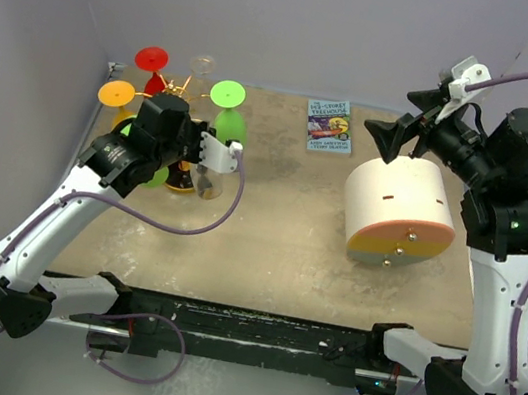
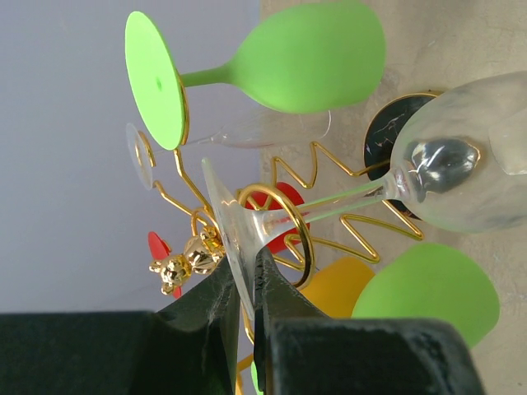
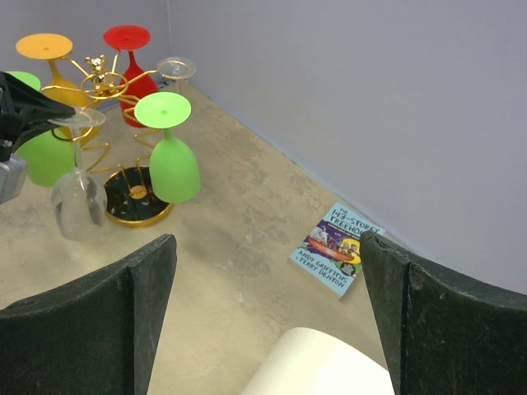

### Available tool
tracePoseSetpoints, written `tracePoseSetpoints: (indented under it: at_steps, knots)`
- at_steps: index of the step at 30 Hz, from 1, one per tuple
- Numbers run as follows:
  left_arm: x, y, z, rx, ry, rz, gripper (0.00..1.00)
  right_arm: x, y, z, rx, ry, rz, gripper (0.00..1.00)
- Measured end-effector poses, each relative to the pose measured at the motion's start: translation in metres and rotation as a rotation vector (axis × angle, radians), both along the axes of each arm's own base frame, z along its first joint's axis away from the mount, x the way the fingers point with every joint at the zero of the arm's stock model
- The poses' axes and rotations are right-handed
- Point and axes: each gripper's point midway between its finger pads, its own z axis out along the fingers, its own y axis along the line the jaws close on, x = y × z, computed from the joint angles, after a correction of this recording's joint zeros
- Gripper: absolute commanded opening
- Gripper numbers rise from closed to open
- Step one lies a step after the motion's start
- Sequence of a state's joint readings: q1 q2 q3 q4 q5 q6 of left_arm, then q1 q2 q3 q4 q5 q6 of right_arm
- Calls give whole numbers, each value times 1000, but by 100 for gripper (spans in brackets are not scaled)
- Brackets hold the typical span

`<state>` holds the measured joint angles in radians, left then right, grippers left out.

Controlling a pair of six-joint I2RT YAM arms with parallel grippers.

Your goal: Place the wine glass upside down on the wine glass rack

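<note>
While glass (image 3: pixel 78 202) hangs bowl-down: clear, long stem, flat foot on top | where: rack's (image 3: pixel 123 202) near side, stem at a gold loop, bowl beside black base | left gripper (image 2: pixel 245 276): pinching the foot | right gripper (image 3: pixel 268 247): spread wide

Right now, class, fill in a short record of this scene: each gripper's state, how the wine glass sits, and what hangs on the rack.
Left gripper: shut on the foot of the clear wine glass
Glass pose: upside down, stem at a gold loop of the rack
Also on rack: green glass, red glass, orange glass
Right gripper: open, empty, away from the rack
</note>
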<state>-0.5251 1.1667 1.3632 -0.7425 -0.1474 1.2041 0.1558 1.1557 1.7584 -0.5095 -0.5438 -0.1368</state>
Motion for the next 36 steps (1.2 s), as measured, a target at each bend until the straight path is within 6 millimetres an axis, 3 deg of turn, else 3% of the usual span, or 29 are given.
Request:
tracePoseSetpoints:
  at_steps: [11,22,36]
  knots:
    - [-2,-2,-2,-4,9,-13,13,2,-2,-3,-2,8,-5,94]
    - [-6,-3,-2,-23,18,-19,25,0,-3,-3,-1,2,-9,95]
    - [-13,-1,3,-33,12,-26,29,0,-6,-3,1,-5,-15,95]
